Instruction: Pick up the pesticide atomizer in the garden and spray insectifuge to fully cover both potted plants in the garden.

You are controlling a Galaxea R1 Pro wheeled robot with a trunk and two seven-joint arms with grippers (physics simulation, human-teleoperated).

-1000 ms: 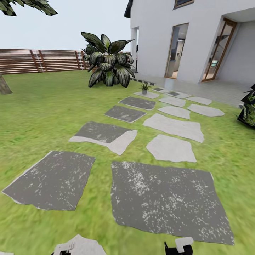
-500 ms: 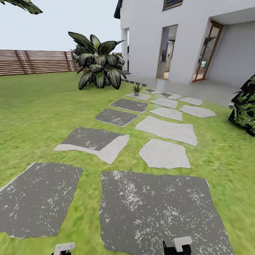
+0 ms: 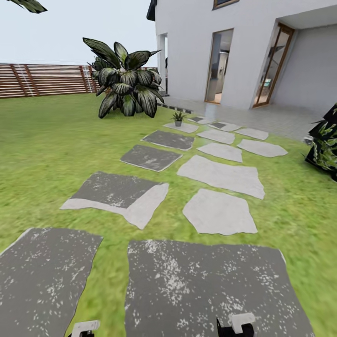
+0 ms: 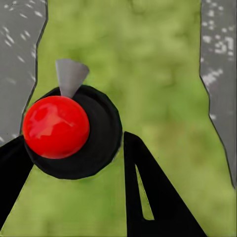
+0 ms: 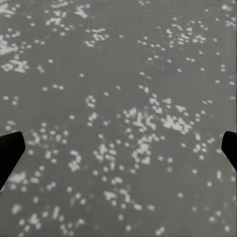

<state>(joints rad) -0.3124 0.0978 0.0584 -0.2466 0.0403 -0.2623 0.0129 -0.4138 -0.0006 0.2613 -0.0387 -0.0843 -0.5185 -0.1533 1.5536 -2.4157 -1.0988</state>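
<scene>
One small potted plant [image 3: 178,118] stands on a far stepping stone near the house. In the left wrist view, my left gripper [image 4: 74,143] has its black fingers [image 4: 153,197] on either side of a round black top with a red ball and a grey cone, seen end-on above the lawn. It looks like the pesticide atomizer [image 4: 57,126]. My right gripper [image 5: 118,148] is open over a speckled grey stone, with nothing between its fingertips. In the head view, the tops of the left gripper [image 3: 84,328] and the right gripper [image 3: 236,324] peek in at the bottom edge.
Grey stepping stones [image 3: 220,175] lead across the lawn toward the white house [image 3: 243,51]. A big dark leafy bush [image 3: 124,82] stands behind the small pot. A dark plant [image 3: 325,150] is at the right edge. A brown slat fence [image 3: 42,79] closes the back left.
The whole view has shifted. The stones, bush and house slid left and the near stones came closer, so the camera has moved. Both grippers keep their places at the bottom edge.
</scene>
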